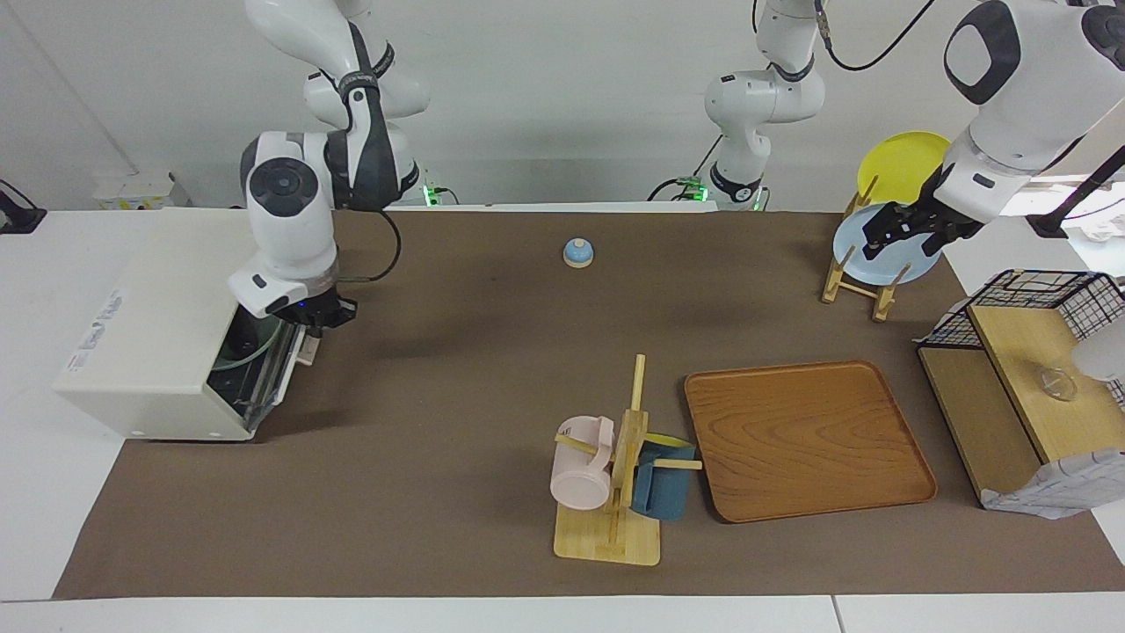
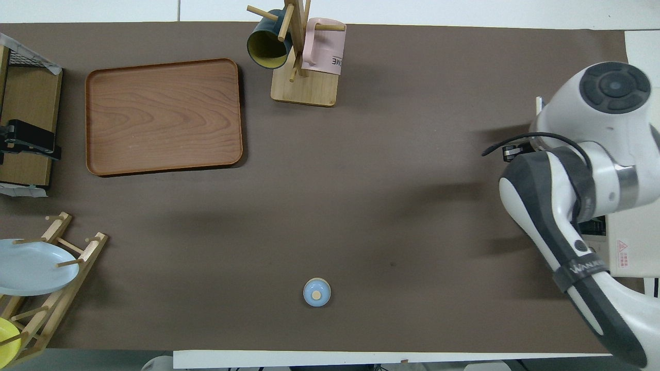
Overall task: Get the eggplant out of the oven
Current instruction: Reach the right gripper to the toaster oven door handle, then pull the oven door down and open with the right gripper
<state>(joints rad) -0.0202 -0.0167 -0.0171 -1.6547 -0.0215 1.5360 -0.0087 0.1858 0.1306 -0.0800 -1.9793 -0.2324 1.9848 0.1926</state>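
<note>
The cream-white oven (image 1: 149, 343) stands at the right arm's end of the table. Its dark glass door (image 1: 274, 378) is tilted partly open. My right gripper (image 1: 309, 338) is at the door's top edge, on the bar handle (image 1: 307, 350), and looks shut on it. Inside the oven only a pale green plate (image 1: 249, 347) shows; the eggplant is hidden. In the overhead view my right arm (image 2: 582, 206) covers most of the oven (image 2: 631, 247). My left gripper (image 1: 896, 233) waits in the air by the wooden shelf.
A wooden tray (image 1: 804, 440) and a mug tree (image 1: 615, 475) with a pink and a blue mug lie far from the robots. A blue bell (image 1: 577, 253) sits near the robots. The plate rack holds a blue and a yellow plate; a wooden shelf (image 1: 1011, 396) stands beside it.
</note>
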